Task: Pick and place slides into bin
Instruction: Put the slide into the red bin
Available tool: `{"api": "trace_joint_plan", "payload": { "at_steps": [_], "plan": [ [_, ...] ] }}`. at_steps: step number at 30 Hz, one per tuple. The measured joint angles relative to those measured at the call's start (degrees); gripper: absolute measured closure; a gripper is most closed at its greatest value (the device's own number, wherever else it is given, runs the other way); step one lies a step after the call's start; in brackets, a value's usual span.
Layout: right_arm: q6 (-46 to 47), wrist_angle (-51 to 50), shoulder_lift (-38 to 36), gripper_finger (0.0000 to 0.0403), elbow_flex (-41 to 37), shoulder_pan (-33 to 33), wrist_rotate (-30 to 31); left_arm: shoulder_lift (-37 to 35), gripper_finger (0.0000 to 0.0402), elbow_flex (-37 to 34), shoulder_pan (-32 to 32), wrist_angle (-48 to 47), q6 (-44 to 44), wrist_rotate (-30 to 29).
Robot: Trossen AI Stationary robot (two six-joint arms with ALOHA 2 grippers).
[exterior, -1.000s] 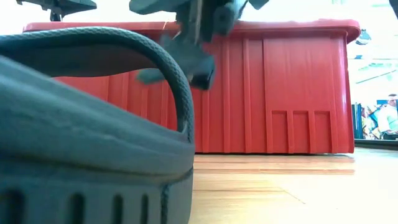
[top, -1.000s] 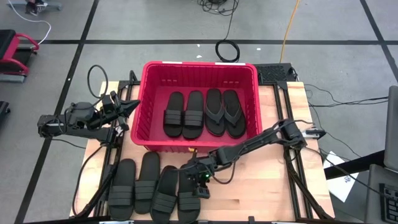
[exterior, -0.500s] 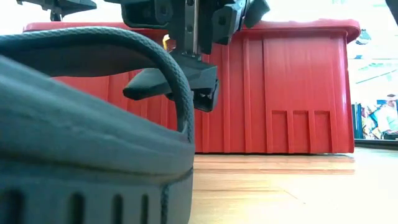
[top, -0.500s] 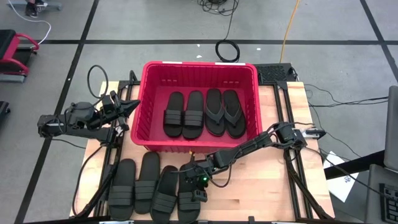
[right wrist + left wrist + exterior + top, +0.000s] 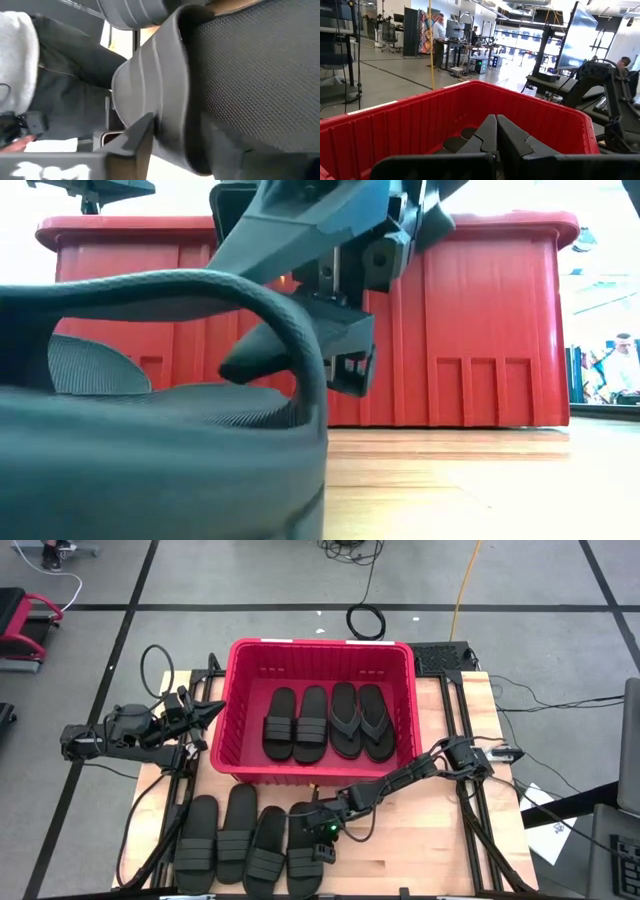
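Four black slides lie sole-down in a row on the table's near part: three (image 5: 233, 835) to the left and the rightmost one (image 5: 303, 860) under my right gripper (image 5: 320, 840). That gripper is closing on the rightmost slide's ribbed band (image 5: 165, 90). The red bin (image 5: 225, 710) stands behind them. It holds two band slides (image 5: 297, 725) and two thong sandals (image 5: 362, 720), all lying flat. My left gripper (image 5: 212, 712) is shut and empty, hovering beside the bin's left wall. My right gripper has the rightmost slide's band (image 5: 303, 330) between its two fingers. One finger (image 5: 225, 145) is under the band over the footbed, and the other (image 5: 135, 140) is outside on the band's top. The fingers come slanting down from the table's right. The sole is on or near the table.
The bin's near wall (image 5: 480, 330) stands just behind the gripper. Bare wood (image 5: 420, 840) lies to the right of the slides. Cables and frame rails run along the table's sides. People show in the room beyond.
My right gripper has gone down and toward the table's near edge, onto the rightmost slide, and has taken its band between its fingers. In the low view the slide has shifted, so its band opening and footbed now show.
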Motion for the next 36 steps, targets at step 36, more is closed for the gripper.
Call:
{"api": "trace_joint_plan", "payload": {
  "at_steps": [36],
  "plan": [
    [-13.1,-35.0,-49.8,0.0399,3.6,-13.5,12.1,0.0,0.0394,0.0,0.0,-2.8,0.0,3.4]
  ]
}}
